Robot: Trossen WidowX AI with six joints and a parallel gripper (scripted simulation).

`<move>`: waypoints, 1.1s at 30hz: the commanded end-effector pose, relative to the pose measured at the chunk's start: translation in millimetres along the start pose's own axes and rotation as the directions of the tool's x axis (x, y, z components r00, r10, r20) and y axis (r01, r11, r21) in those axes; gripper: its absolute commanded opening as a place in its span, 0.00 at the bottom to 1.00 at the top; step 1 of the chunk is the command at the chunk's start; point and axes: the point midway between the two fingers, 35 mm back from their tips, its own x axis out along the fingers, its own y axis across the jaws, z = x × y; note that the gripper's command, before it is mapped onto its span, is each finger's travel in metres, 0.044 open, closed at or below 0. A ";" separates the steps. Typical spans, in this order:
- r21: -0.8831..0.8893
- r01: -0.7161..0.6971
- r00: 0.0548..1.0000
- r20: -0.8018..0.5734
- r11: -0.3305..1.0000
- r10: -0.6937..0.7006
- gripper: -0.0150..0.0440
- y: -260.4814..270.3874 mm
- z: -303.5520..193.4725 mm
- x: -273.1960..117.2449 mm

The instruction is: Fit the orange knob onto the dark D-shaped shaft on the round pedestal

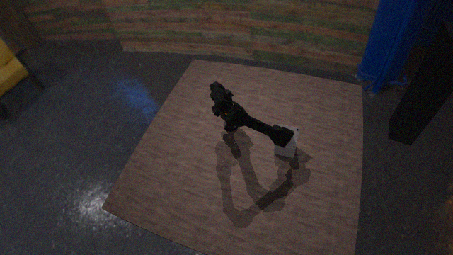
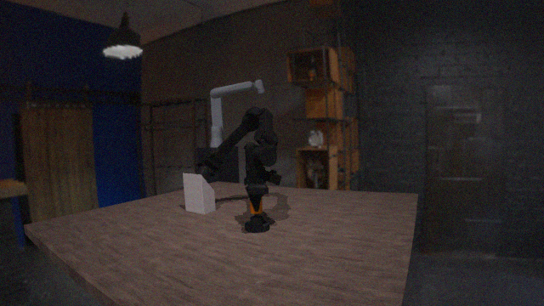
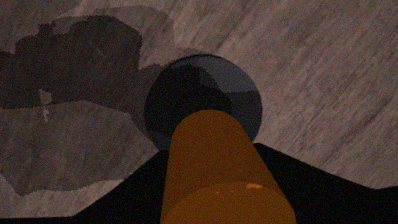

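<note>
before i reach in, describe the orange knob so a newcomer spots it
On the brown wood-grained table, find the black robot arm. Follow it down to its black gripper, just above the dark round pedestal. The orange rounded knob is between its fingers, bright against all that black.

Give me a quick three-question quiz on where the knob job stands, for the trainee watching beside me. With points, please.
1. True or false: the claw (image 2: pixel 256 208) (image 3: pixel 210 154) is open and empty.
2. Multiple choice: in the exterior view, what is directly below the orange knob (image 2: pixel 256 206) (image 3: pixel 215 160)?
A. the pale wedge-shaped block
B. the dark round pedestal (image 2: pixel 257 224) (image 3: pixel 242 105)
C. the hanging lamp
3. Fill in the blank: the task asks for the knob to be pushed all the way down and then ____.

Key: 1. False; it is closed on the orange knob. 2. B. 3. let go of (released).
</note>
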 end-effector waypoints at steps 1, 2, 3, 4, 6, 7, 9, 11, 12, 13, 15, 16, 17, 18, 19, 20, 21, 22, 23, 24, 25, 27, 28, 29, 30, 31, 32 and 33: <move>-0.005 0.007 1.000 0.002 1.000 -0.007 0.25 0.9 0.7 -3.2; -0.005 0.007 1.000 0.002 1.000 -0.007 0.25 1.0 0.8 -3.6; -0.005 0.007 1.000 0.002 1.000 -0.007 0.25 1.0 1.0 -4.1; -0.005 0.007 1.000 0.002 1.000 -0.007 0.25 1.0 1.3 -4.5; -0.005 0.007 1.000 0.002 1.000 -0.007 0.25 0.9 2.1 -5.1; -0.005 0.007 1.000 0.002 1.000 -0.007 0.25 0.9 2.3 -5.3; -0.005 0.007 1.000 0.002 1.000 -0.007 0.25 0.7 2.7 -5.3; -0.005 0.007 1.000 0.002 1.000 -0.007 0.25 0.3 3.2 -5.3; -0.005 0.007 1.000 0.002 1.000 -0.007 0.25 0.0 3.4 -5.3; -0.005 0.007 1.000 0.002 1.000 -0.007 0.25 -0.4 3.6 -5.2; -0.005 0.007 1.000 0.002 1.000 -0.007 0.25 -1.3 3.9 -4.8; -0.005 0.007 1.000 0.002 1.000 -0.007 0.25 -1.8 3.9 -4.6; -0.005 0.007 1.000 0.002 1.000 -0.007 0.25 -2.1 3.8 -4.3; -0.005 0.007 1.000 0.002 1.000 -0.007 0.25 -2.3 3.6 -3.9; -0.005 0.007 1.000 0.002 1.000 -0.007 0.25 -2.3 3.3 -3.4; -0.005 0.007 1.000 0.002 1.000 -0.007 0.25 -2.3 3.2 -2.9; -0.005 0.007 1.000 0.002 1.000 -0.007 0.25 -2.3 3.0 -2.3; -0.005 0.007 1.000 0.002 1.000 -0.007 0.25 -2.3 2.8 -1.8; -0.005 0.007 1.000 0.002 1.000 -0.007 0.25 -2.3 2.5 -1.4; -0.005 0.007 1.000 0.002 1.000 -0.007 0.25 -2.3 2.4 -1.1; -0.005 0.007 1.000 0.002 1.000 -0.007 0.25 -2.3 2.3 -0.9; -0.005 0.007 1.000 0.002 1.000 -0.007 0.25 -2.1 2.1 -0.7; -0.005 0.007 1.000 0.002 1.000 -0.007 0.25 -2.0 2.1 -0.7; -0.005 0.007 1.000 0.002 1.000 -0.007 0.25 -1.9 2.0 -0.6; -0.005 0.007 1.000 0.002 1.000 -0.007 0.25 -1.7 1.8 -0.5; -0.005 0.007 1.000 0.002 1.000 -0.007 0.25 -1.4 1.5 -0.5; -0.005 0.007 1.000 0.002 1.000 -0.007 0.25 -1.0 1.3 -0.6; -0.005 0.007 1.000 0.002 1.000 -0.007 0.25 -0.6 1.0 -0.7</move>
